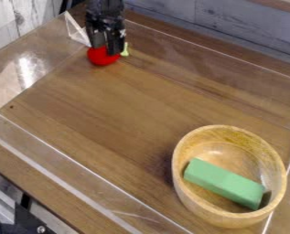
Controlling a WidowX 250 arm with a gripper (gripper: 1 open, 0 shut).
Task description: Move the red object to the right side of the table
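The hand (105,44) hides the red object's (101,58) top

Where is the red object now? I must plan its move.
The red object sits at the table's far left corner, directly under the open gripper, far from the wooden bowl.

A robot test bench, likely a lab: a brown wood-grain table (123,110) is fenced by a low clear plastic rim (61,178) (the kind that keeps props from rolling off). Toy props sit on it, including a wooden bowl (196,146) at near right holding a green block (227,183).
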